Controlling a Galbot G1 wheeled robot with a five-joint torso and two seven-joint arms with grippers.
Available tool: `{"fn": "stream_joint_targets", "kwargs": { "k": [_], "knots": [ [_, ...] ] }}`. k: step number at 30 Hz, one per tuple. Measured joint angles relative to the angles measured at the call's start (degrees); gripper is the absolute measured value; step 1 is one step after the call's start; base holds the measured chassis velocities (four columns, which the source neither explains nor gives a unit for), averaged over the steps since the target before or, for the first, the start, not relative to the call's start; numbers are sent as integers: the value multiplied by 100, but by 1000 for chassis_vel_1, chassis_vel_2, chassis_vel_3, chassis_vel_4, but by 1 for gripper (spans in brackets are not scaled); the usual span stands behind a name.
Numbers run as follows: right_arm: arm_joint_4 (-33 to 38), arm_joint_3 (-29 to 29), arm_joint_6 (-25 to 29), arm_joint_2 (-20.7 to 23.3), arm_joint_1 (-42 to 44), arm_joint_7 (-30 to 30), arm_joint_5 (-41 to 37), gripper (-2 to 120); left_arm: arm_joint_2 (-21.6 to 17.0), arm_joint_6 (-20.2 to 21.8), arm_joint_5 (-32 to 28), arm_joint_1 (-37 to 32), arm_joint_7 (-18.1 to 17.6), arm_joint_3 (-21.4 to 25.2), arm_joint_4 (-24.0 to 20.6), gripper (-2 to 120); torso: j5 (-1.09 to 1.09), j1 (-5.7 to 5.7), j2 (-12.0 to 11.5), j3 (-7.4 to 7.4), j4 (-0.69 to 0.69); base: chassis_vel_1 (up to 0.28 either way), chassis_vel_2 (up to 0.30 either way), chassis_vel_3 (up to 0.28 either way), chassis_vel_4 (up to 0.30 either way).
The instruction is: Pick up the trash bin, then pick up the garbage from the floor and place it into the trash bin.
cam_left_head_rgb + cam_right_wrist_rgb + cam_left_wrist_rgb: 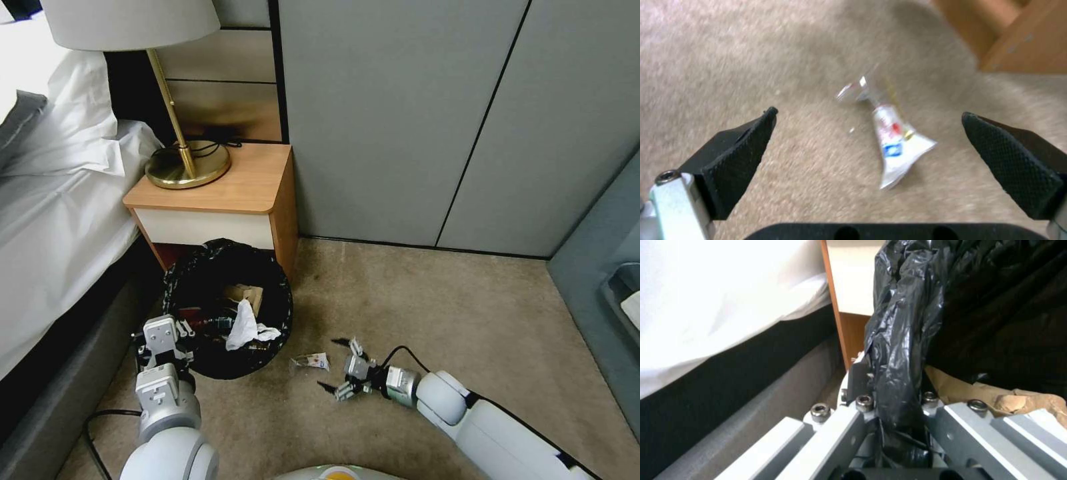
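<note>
Right tool (341,368), jaws apart, lower centre, lined up on wrapper (311,362); left tool (893,406) clamps trash bin (227,307) rim, holding it near.

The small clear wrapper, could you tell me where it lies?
In the head view, the wrapper lies on the carpet, between the trash bin and the open right end effector.
</note>
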State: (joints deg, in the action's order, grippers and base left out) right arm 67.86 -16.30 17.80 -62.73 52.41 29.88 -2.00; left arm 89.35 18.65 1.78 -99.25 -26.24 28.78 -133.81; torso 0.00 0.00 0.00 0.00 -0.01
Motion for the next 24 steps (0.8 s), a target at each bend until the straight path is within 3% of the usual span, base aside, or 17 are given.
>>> {"fn": "stream_joint_targets", "kwargs": {
  "k": [7,24],
  "knots": [
    [-739,138,184,-561,-232,437,166,100,18,0,53,-65,1,-16,-14,1,0,0,0,0,1,0,0,0,0],
    [-2259,455,558,-1372,-674,122,722,100,106,-61,151,-246,-45,-112,-23,1,0,0,0,0,1,0,0,0,0]
  ]
}}
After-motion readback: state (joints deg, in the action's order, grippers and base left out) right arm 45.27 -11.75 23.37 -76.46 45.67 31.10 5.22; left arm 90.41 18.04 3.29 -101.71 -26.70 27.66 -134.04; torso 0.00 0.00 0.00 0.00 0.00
